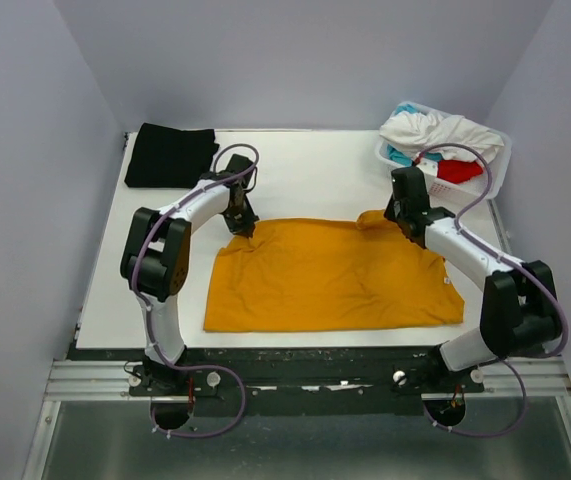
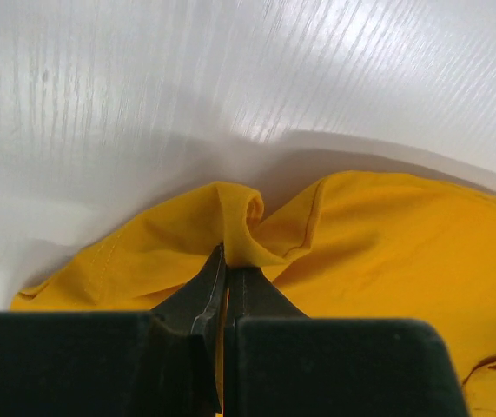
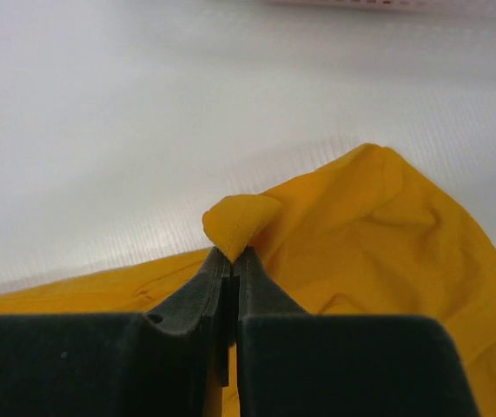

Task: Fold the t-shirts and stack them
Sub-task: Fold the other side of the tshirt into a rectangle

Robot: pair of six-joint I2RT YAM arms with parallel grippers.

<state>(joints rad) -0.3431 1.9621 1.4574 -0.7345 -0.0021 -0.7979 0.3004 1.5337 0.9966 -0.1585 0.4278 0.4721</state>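
Shows a mustard-orange cotton t-shirt (image 1: 335, 275) spread flat on the white table (image 1: 305, 160). Pinches its far edge at both ends with left gripper (image 1: 248, 228) and right gripper (image 1: 397, 222), each clamped on a fabric tuft, likely to lift evenly for folding.

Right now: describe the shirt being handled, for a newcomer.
Middle of the white table: the mustard-orange t-shirt, spread out. The left claw and right claw pinch its far edge. It alone is orange; the black shirt lies folded at the far-left corner.
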